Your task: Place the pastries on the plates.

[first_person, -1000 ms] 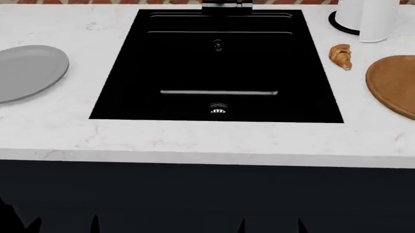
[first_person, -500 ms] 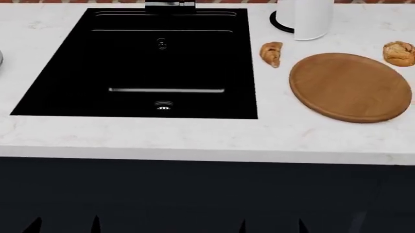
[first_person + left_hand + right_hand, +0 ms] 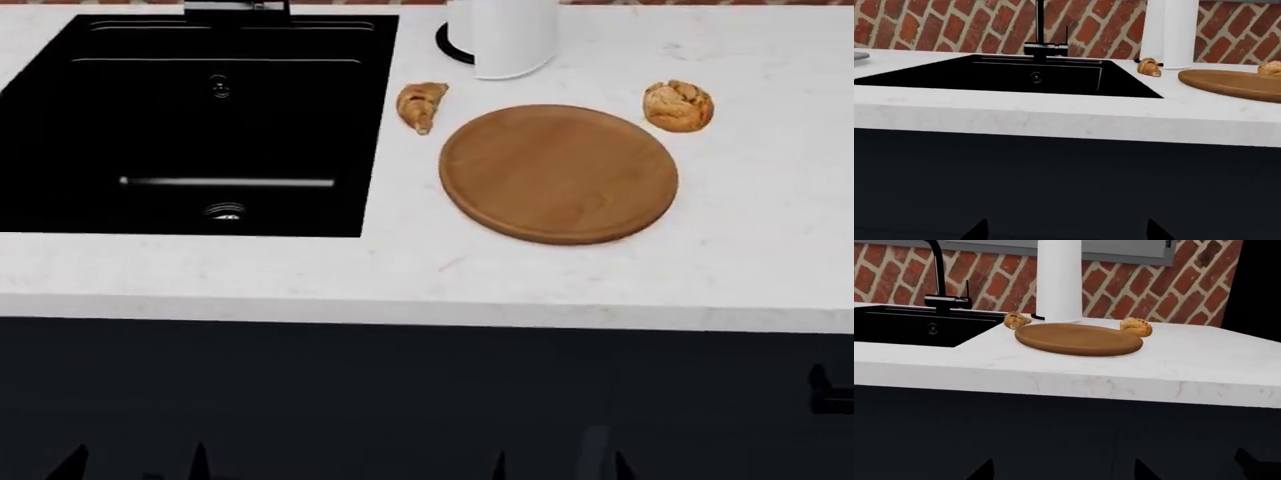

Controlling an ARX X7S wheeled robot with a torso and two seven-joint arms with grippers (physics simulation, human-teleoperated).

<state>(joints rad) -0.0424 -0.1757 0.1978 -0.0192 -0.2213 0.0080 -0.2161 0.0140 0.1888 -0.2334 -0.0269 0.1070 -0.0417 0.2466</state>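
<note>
1. Left gripper (image 3: 1062, 235) and right gripper (image 3: 1063, 474): dark fingertips only, low before the cabinet front, spread apart, holding nothing.
2. Above and beyond both: white marble counter (image 3: 747, 240).
3. Ahead of right gripper: round wooden board (image 3: 558, 172); croissant (image 3: 420, 104) just beside its sink-side edge, bun (image 3: 678, 106) at its far edge on the other side.
4. Behind board: white cylinder (image 3: 505, 35).
5. Ahead of left gripper: black sink (image 3: 187, 130); grey plate (image 3: 859, 55) edge to the left of it.

No legible text anywhere.
</note>
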